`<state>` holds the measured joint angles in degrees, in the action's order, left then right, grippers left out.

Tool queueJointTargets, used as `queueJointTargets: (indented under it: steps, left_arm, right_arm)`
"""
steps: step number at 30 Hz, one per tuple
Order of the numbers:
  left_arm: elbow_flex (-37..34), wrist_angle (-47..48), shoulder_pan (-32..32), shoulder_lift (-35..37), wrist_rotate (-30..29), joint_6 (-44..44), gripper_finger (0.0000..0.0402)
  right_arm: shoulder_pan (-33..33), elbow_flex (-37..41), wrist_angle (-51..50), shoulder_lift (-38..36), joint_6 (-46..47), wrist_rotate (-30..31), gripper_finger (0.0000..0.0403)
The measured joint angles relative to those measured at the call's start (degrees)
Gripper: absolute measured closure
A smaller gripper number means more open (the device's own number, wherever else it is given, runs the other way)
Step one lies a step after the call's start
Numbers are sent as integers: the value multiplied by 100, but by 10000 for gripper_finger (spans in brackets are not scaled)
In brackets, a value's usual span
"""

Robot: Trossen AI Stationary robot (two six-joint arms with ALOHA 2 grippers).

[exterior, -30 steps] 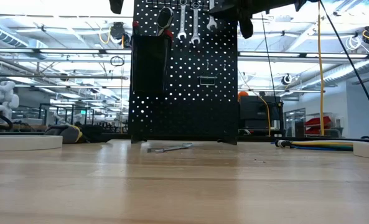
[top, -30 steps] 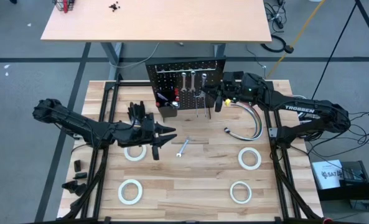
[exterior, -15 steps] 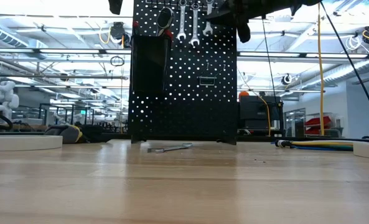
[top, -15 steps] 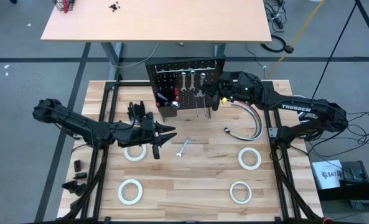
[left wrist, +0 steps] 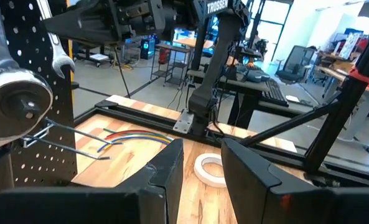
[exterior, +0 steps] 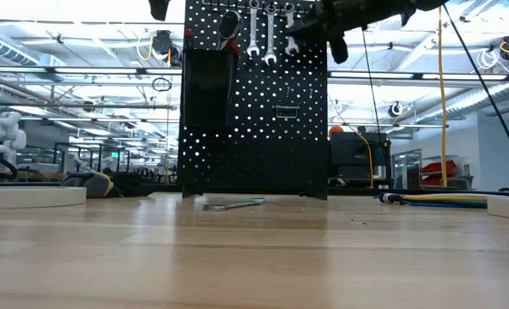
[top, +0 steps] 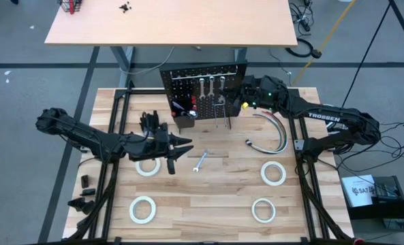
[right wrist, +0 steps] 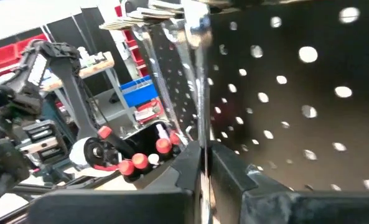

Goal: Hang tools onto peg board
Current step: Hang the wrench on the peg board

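Pulling the right gripper [top: 240, 102] in against the peg board [top: 203, 73], fingers just starting to ease off the third wrench [exterior: 289, 34] now hanging there; one more wrench [top: 200, 162] waiting on the table

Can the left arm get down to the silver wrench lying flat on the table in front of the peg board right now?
Probably yes. The small silver wrench lies alone on bare wood just beyond the left gripper, whose fingers are partly open and empty. Nothing lies between them; the white tape roll sits beside the gripper, out of the way.
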<state>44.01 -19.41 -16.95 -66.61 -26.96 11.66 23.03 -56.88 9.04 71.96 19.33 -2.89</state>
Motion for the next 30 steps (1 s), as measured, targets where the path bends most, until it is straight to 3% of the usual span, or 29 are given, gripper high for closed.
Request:
queueJointTargets:
  steps: [13, 30]
  left_arm:
    - [0, 298, -4, 0, 2, 8, 290]
    - [0, 1742, -11, -2, 589, 145, 290]
  right_arm:
    - [28, 15, -425, 4, -398, 335, 294]
    - [-484, 13, -846, -454, -670, 277, 282]
